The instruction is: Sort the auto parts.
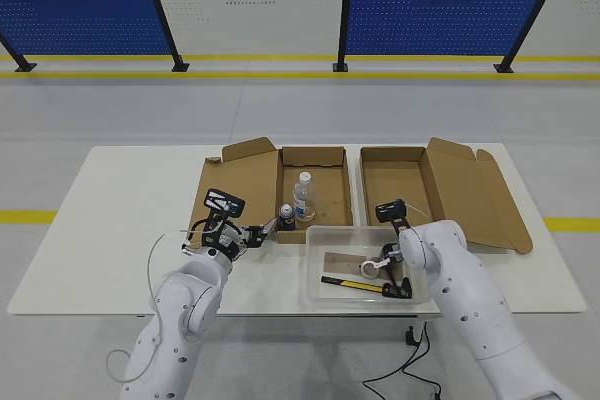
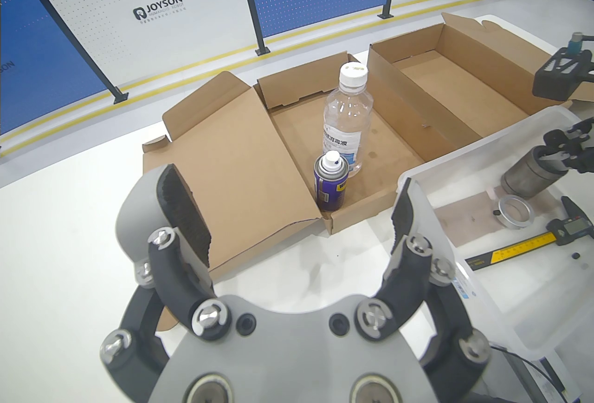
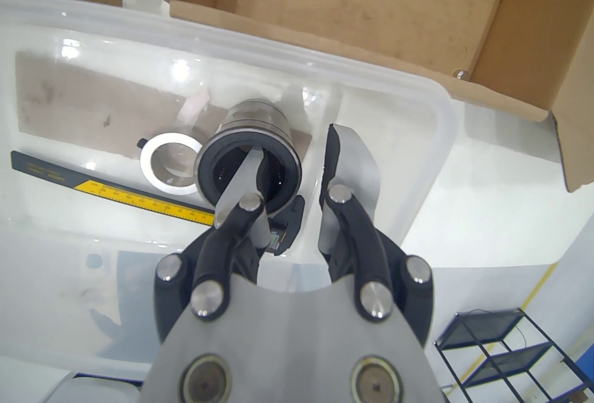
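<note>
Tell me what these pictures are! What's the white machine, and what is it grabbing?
It's a robot with two arms, sorting parts on a white table. One picture looks down from above its arms; the other two come from cameras on its wrists. The left hand hangs open near a cardboard box holding a clear bottle and a blue spray can. The right hand is down in a clear bin, one finger poked inside a metal cylinder, not squeezed shut. A ring and a yellow measuring tool lie there too.
</note>
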Motion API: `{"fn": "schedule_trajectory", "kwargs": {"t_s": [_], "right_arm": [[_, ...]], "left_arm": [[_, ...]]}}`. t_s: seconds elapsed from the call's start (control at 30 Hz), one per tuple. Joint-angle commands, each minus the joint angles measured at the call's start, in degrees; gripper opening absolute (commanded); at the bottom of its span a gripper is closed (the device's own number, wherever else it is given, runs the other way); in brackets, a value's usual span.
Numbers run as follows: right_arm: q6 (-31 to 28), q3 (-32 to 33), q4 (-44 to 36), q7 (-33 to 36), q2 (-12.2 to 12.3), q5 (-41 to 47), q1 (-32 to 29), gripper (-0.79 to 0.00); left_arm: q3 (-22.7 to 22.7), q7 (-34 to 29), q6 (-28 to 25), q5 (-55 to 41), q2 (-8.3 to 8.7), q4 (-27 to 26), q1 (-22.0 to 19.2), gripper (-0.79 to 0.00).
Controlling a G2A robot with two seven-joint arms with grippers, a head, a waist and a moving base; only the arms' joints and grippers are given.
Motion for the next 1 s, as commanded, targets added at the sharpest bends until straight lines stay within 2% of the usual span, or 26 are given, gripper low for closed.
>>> {"fn": "schedule_trajectory", "kwargs": {"t_s": [0.0, 0.1, 0.17, 0.23, 0.47, 0.7, 0.97], "right_arm": [[-0.2, -0.1, 0.1, 0.3, 0.0, -0.1, -0.2, -0.496], [-0.4, -0.2, 0.3, 0.2, -0.1, -0.2, -0.5, -0.502], [-0.4, -0.1, 0.5, -0.1, -0.2, 0.3, -0.7, -0.551], [-0.4, 0.0, 0.5, -0.4, -0.3, 0.8, -0.8, -0.785], [0.2, 1.9, -2.3, -2.1, -0.3, 2.9, -2.2, -0.785], [1.5, 7.5, -11.6, -4.6, 0.3, 8.5, -6.5, -0.785], [1.9, 16.6, -21.8, -8.6, 0.9, 23.0, -13.3, -0.785]], "left_arm": [[0.0, 0.0, 0.0, 0.0, 0.00, 0.0, 0.0, 0.000], [0.0, 0.0, 0.0, 0.0, 0.00, 0.0, 0.0, 0.000], [0.0, 0.0, 0.0, 0.0, 0.00, 0.0, 0.0, 0.000], [0.0, 0.0, 0.0, 0.0, 0.00, 0.0, 0.0, 0.000], [0.0, 0.0, 0.0, 0.0, 0.00, 0.0, 0.0, 0.000], [0.0, 0.0, 0.0, 0.0, 0.00, 0.0, 0.0, 0.000], [0.0, 0.0, 0.0, 0.0, 0.00, 0.0, 0.0, 0.000]]}}
